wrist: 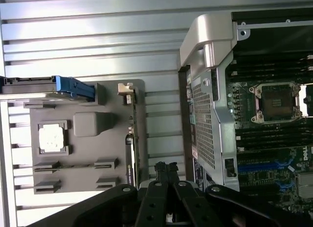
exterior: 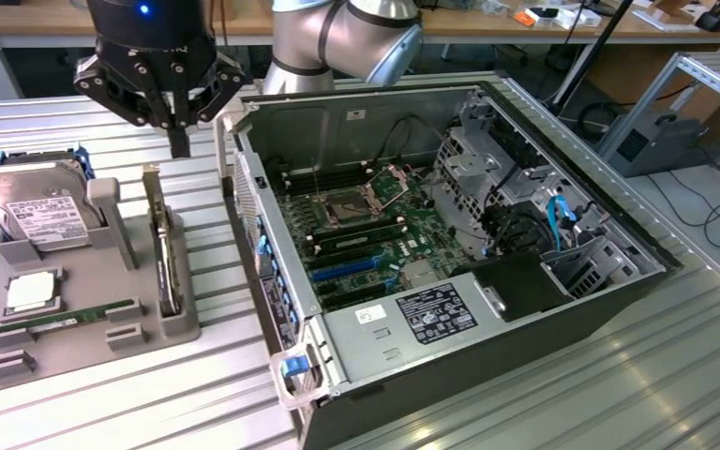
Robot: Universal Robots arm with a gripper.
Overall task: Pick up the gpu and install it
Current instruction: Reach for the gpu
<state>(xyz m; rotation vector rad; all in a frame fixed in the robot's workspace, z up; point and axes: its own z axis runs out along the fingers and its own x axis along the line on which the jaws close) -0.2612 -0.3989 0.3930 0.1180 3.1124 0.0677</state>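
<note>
Closed tool (exterior: 181, 150) near gpu (exterior: 157, 234), prob. above

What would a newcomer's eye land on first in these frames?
The open computer case dominates, lying on its side across the middle and the exterior view's right, with its motherboard exposed. Next comes the black claw, shut and empty, hanging at the exterior view's upper left. It is above the gray tray, where the gpu stands on edge near a hard drive.
</note>
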